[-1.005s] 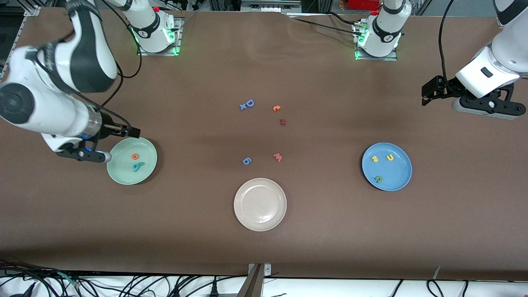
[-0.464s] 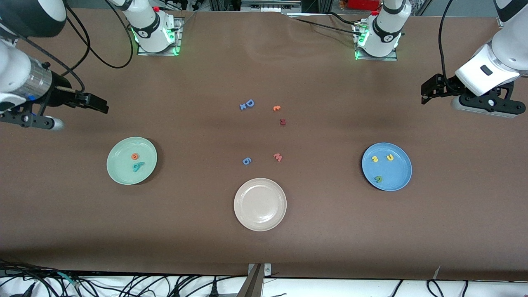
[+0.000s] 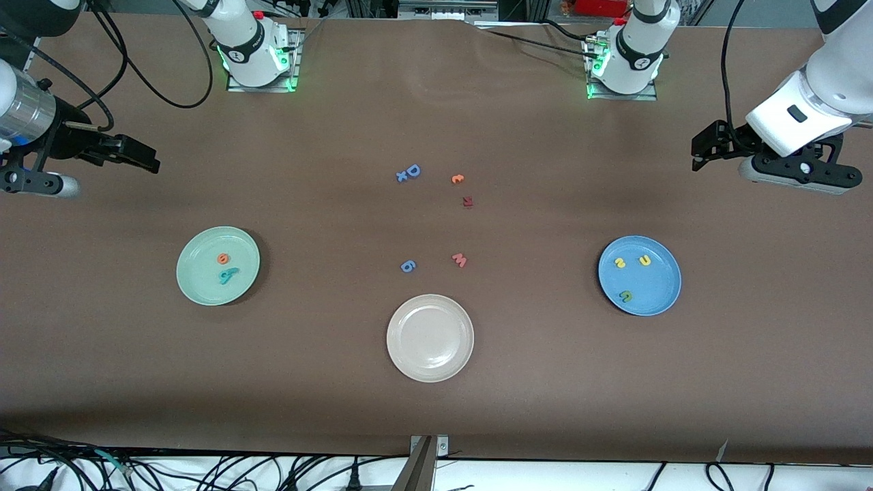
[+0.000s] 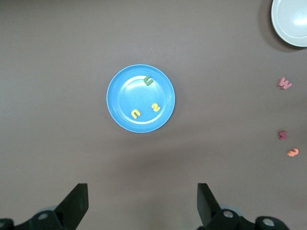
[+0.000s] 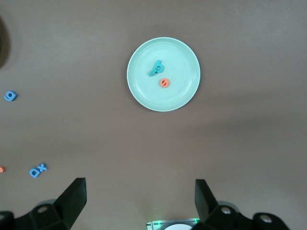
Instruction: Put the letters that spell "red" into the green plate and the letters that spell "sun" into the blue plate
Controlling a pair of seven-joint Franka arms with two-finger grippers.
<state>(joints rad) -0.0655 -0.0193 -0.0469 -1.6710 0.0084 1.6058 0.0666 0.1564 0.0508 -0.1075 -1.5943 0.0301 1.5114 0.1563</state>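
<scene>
Both words look sorted, "red" letters (image 3: pixel 226 268) in the green plate (image 3: pixel 198 286) and "sun" letters (image 3: pixel 631 271) in the blue plate (image 3: pixel 658 300), while the left gripper (image 3: pixel 702 144) and right gripper (image 3: pixel 140 155) hang empty, jaws apart, over bare table.

A: The plates?
B: Plain pale mint-green plate (image 3: pixel 204 290), plain mid-blue plate (image 3: pixel 658 293), cream-white plate (image 3: pixel 430 368).
A: Letters?
B: Teal and orange on mint (image 3: pixel 228 275); yellow and dark green on blue (image 3: pixel 620 262).

teal letters (image 3: pixel 228 275) in green plate (image 3: pixel 198 286) overlapping, shapes unclear, cream plate (image 4: pixel 292 24) cut by left wrist view's edge
</scene>
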